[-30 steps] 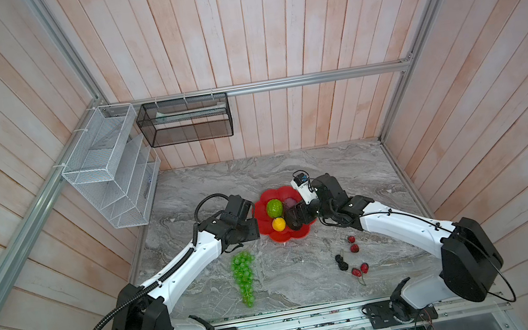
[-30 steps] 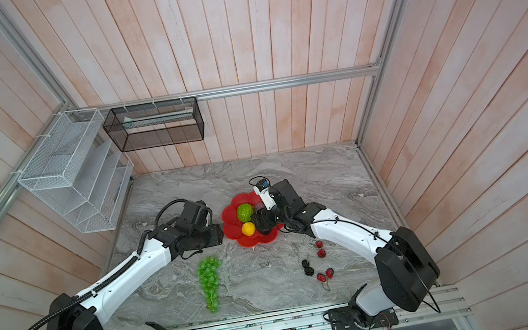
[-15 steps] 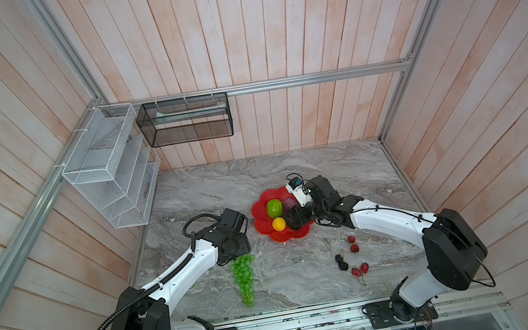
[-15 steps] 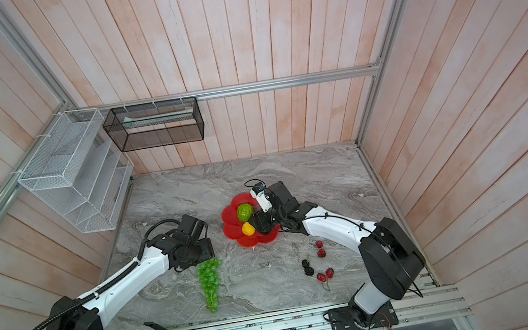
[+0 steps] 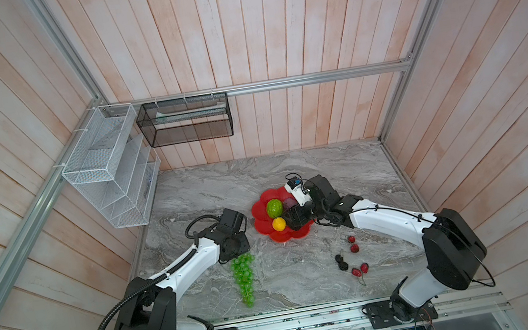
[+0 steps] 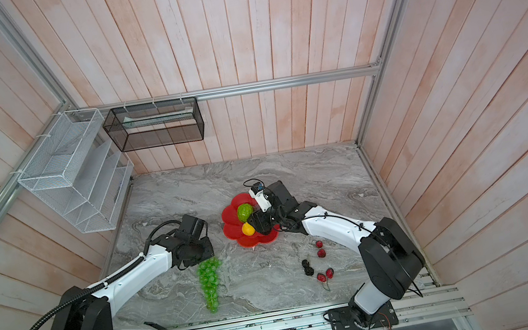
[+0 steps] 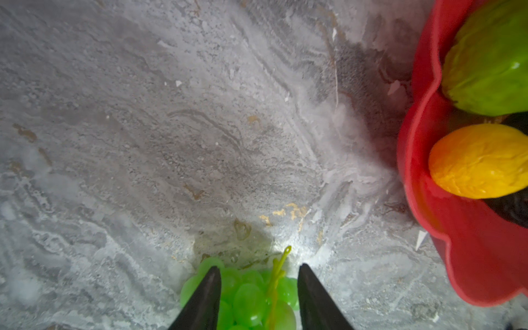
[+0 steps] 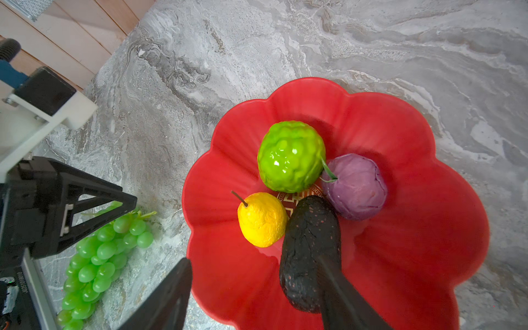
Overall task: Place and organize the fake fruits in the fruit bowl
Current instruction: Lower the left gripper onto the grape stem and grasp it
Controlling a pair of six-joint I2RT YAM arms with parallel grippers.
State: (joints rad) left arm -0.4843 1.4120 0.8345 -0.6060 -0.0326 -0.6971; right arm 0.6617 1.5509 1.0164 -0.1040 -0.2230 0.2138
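Grey marble tabletop [image 7: 171,143]: left gripper [image 7: 258,270] straddles the grape bunch [image 7: 248,297] at its stem end, pinch undeterminable; best to squeeze gently and lift slowly. Right gripper [image 8: 253,258] gapes above the bowl [image 8: 400,120].

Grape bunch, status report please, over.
Left claw astride grape bunch top, grip unclear. Right claw open over fruit bowl, beside avocado. Berries on table; nothing between bunch and bowl.

White serial print [image 8: 24,283] stood on a black part beyond the silver rail at the table's edge; it seemed to end "1010010", leading characters unclear. The emblem [image 8: 294,200] in the bowl [image 8: 400,137] showed gold fretwork, no legible characters.
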